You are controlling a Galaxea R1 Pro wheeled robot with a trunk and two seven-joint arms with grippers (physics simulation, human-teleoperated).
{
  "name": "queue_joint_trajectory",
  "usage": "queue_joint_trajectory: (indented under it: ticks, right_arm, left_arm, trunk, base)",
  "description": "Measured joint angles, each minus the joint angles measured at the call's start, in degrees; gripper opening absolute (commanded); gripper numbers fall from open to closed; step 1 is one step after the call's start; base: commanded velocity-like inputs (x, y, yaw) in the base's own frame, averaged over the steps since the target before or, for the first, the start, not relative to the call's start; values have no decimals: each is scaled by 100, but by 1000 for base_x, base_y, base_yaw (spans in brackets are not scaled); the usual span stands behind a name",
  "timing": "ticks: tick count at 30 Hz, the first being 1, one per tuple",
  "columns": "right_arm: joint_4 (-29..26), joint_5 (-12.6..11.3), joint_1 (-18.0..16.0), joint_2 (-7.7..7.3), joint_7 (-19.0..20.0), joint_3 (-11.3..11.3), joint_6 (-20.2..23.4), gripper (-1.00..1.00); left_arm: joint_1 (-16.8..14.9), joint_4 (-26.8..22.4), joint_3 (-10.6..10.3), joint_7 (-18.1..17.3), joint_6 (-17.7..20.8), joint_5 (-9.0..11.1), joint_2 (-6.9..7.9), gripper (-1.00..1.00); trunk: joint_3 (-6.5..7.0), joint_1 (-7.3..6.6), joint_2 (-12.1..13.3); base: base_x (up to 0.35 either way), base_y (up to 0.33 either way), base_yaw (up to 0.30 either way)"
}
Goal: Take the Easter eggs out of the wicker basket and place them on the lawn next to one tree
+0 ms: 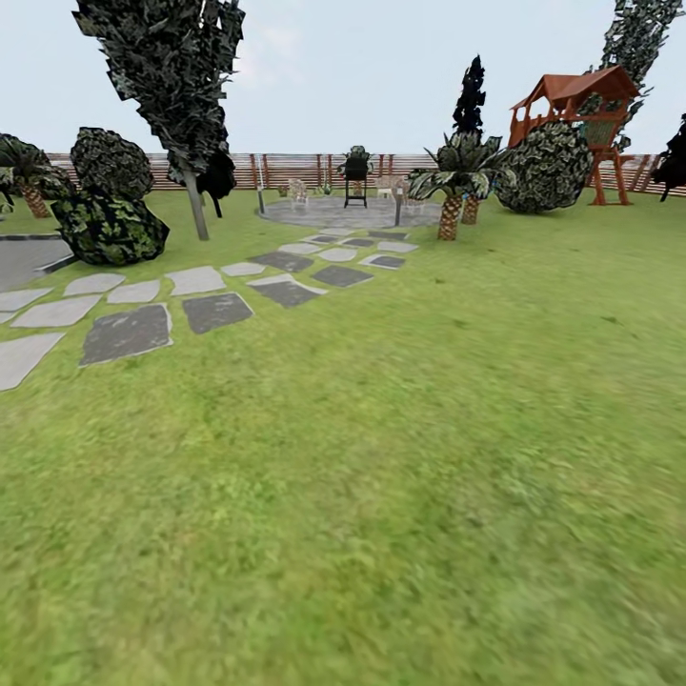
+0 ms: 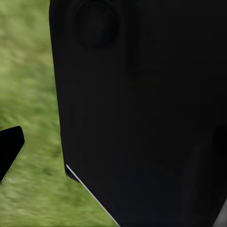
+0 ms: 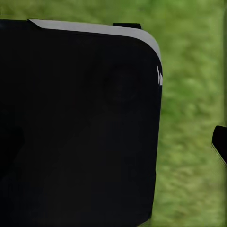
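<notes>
The lawn (image 1: 381, 457) spreads wide and green in front of me in the head view. A tree (image 1: 197, 205) with a pale straight trunk and dark shard-like foliage stands at the far left, beside the path. The three Easter eggs and the wicker basket are out of view. In the left wrist view one black fingertip (image 2: 10, 150) sits at the picture's edge over grass, beside my own dark body (image 2: 142, 118). The right wrist view likewise has a fingertip (image 3: 220, 142) at its edge next to a black panel (image 3: 80, 127). Nothing is held.
A path of grey stepping stones (image 1: 133, 329) runs from the left toward a round stone patio (image 1: 333, 211) with a grill (image 1: 355, 176). A palm (image 1: 450, 191), dark bushes (image 1: 107, 224), a wooden play tower (image 1: 581, 114) and a fence (image 1: 286, 170) line the back.
</notes>
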Motion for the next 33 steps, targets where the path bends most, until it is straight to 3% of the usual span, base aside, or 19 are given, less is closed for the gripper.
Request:
queue_joint_trajectory:
  ticks: [33]
  right_arm:
    - [6,-3,0,30,0,-5,0,100]
  left_arm:
    - [2,0,0,0,0,0,1,100]
  trunk:
    - [0,0,0]
  base:
    - [336,0,0]
